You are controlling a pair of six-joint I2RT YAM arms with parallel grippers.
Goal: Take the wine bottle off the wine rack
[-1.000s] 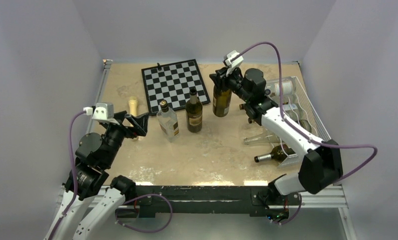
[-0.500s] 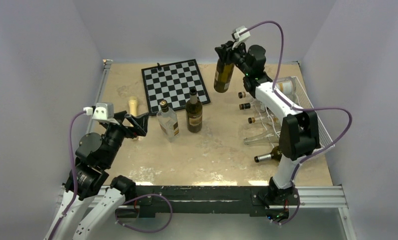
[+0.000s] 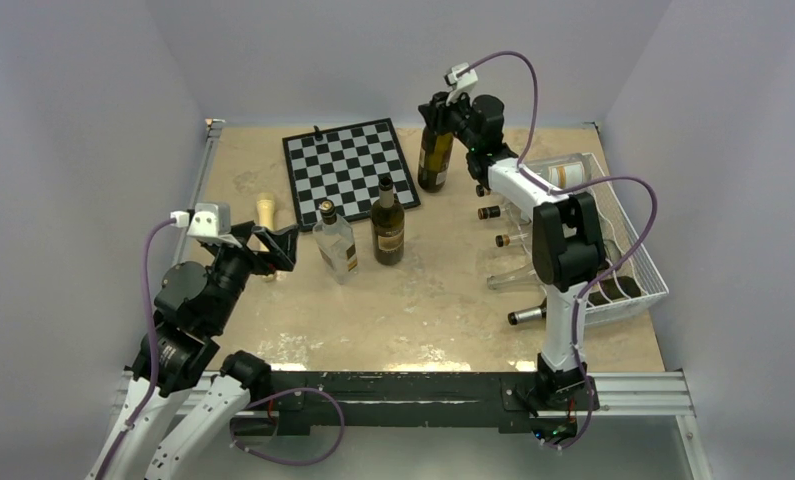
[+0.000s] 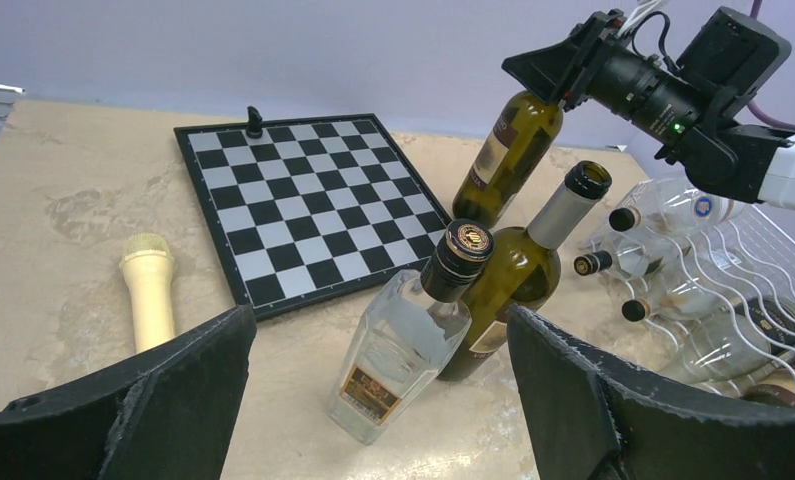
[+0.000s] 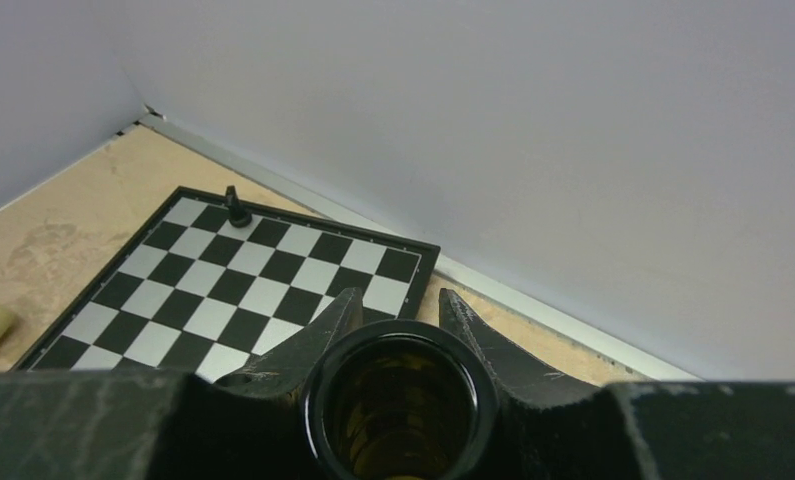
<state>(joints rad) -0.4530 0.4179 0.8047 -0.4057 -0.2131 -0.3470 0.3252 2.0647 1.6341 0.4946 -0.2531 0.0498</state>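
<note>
Gripping claw: the right gripper point(image 3: 437, 110) is clenched on the neck of the wine bottle point(image 3: 434, 160); in the right wrist view a finger sits on either side of the open mouth and the glass below it is hidden.
Wine bottle: off the wine rack point(image 3: 641, 262), held over the far part of the table point(image 3: 443, 300), just beside the right corner of the chessboard point(image 3: 351, 170). It leans slightly in the left wrist view. Its base is hidden there behind another bottle's top, so I cannot tell whether it touches the table.
Wine rack: at the right side of the table, well apart from the held bottle. The right arm crosses in front of it and covers its middle. Several bottle necks poke out toward the table centre; their count is hard to make out. The left wrist view cuts off its far side.
Left gripper point(image 3: 277, 248): fingers spread wide, nothing between them, raised over the left side of the table.
Standing bottles: a clear bottle point(image 3: 338, 243) and a dark open bottle point(image 3: 387, 225) just beside each other, near the chessboard's front edge.
Small items: a black chess piece point(image 5: 236, 208) on the chessboard's far edge; a cream microphone-shaped object point(image 4: 148, 295) lying left of the chessboard.
</note>
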